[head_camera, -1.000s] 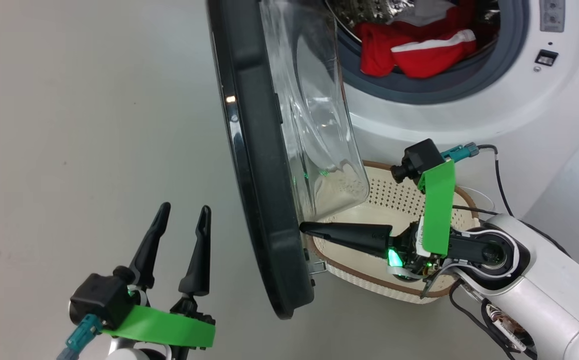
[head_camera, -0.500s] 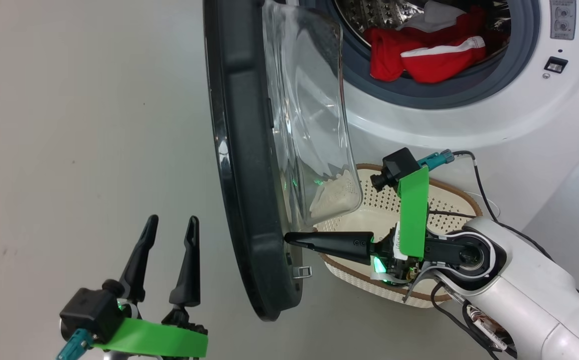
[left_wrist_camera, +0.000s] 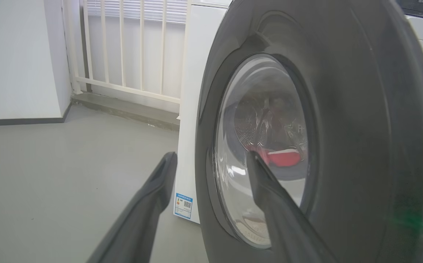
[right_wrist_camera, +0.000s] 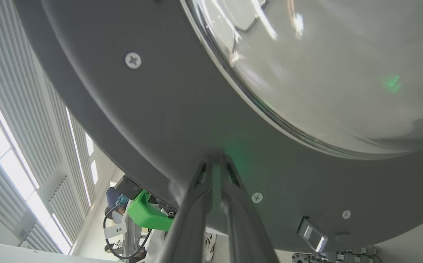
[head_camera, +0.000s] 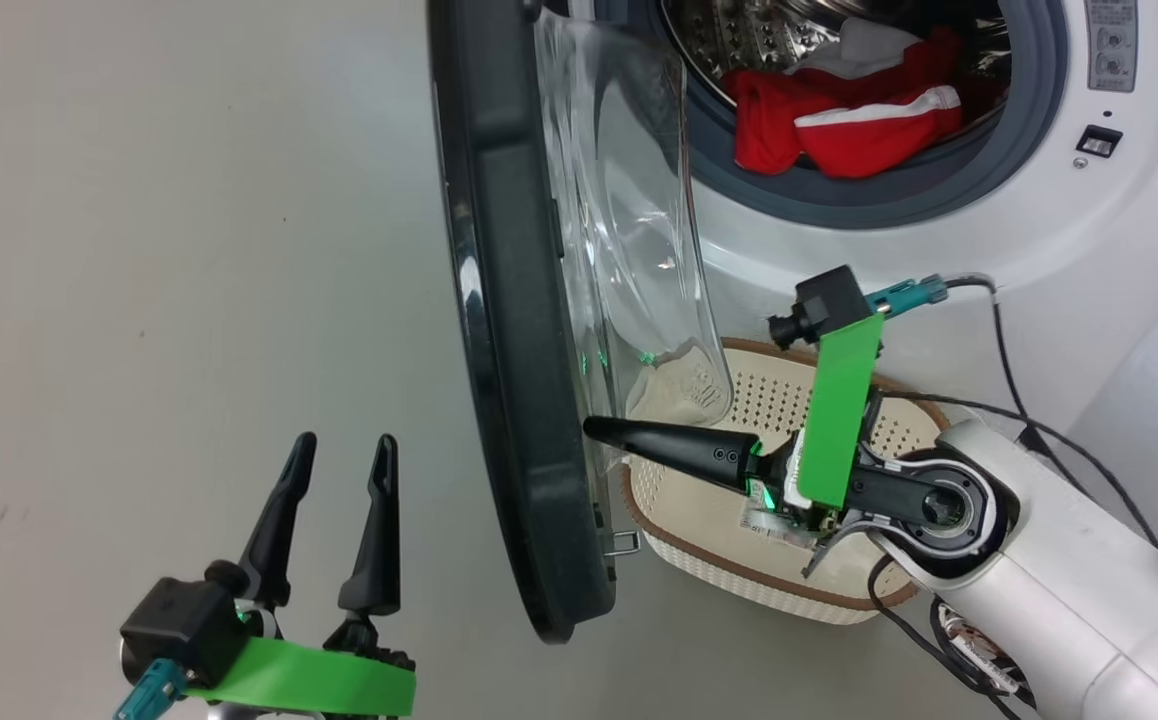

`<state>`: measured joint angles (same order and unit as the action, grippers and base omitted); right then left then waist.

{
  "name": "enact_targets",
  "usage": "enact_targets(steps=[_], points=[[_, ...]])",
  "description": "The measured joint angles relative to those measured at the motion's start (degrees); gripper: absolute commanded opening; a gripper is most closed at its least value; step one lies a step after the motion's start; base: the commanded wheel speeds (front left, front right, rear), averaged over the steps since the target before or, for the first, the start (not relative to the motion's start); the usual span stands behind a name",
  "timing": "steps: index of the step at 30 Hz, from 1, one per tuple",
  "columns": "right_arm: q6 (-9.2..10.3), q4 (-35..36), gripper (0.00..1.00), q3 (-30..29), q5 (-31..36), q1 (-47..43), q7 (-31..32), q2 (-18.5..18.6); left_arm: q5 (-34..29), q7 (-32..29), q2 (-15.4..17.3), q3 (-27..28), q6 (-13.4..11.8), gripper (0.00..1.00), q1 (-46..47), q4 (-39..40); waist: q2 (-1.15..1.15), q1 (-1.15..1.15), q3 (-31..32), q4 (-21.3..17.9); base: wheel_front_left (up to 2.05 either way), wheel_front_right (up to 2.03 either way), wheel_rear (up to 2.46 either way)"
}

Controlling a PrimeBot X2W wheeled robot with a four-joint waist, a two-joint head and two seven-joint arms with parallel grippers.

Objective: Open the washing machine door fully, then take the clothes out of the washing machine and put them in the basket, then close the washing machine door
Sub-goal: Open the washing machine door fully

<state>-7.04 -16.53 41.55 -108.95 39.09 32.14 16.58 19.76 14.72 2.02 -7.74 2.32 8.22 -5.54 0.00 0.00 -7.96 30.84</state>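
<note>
1. The washing machine [head_camera: 939, 250] is standing behind the washing machine door, with its drum mouth lying open past the door's glass side.
2. The washing machine door [head_camera: 509, 350] is hanging partly swung out, edge-on in the head view. Its glass bowl is facing the drum, and it looks not yet fully open.
3. The basket [head_camera: 719, 565] is sitting on the floor just beside the door's lower edge, on the glass side. Nothing is showing in the part I can see.
4. The clothes [head_camera: 839, 130], red with white trim, are lying in the drum beyond the door's glass bowl.
5. The right hand [head_camera: 594, 430] is touching the door's dark inner rim below the glass, with its fingers starting to open and pinching nothing.
6. The left hand [head_camera: 344, 445] is hovering on the door's outer side, apart from it, with its fingers spread and empty.
7. Risks:
   - The slightly open tip is bearing on smooth, curved plastic. A drifting push angle could send it skidding toward the glass or the metal latch hook [head_camera: 625, 543], letting the door swing back.
   - The forearm is hanging over the basket, so a low sweep could knock it away from the door.
</note>
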Motion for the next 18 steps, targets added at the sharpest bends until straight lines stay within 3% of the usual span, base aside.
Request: enact_targets(steps=[4,9,18], points=[[0.00,2.8,1.00,-0.4,7.3,-1.4,-5.8,1.5,0.0,0.0,0.0,0.0,0.2,1.00,0.0,-0.4,0.00,0.00,0.5,-0.2,0.00,0.00,0.00],[0.00,3.7,1.00,1.7,23.1,-3.6,-16.4,4.8,0.0,0.0,0.0,0.5,0.2,1.00,0.0,-1.2,0.00,0.00,1.2,-0.3,0.00,0.00,0.00],[-0.01,0.0,1.00,3.9,42.8,-7.5,-36.6,5.6,-1.3,0.0,0.0,1.9,0.2,1.00,-0.5,-2.0,0.00,0.00,3.6,-0.7,0.00,0.00,0.00]])
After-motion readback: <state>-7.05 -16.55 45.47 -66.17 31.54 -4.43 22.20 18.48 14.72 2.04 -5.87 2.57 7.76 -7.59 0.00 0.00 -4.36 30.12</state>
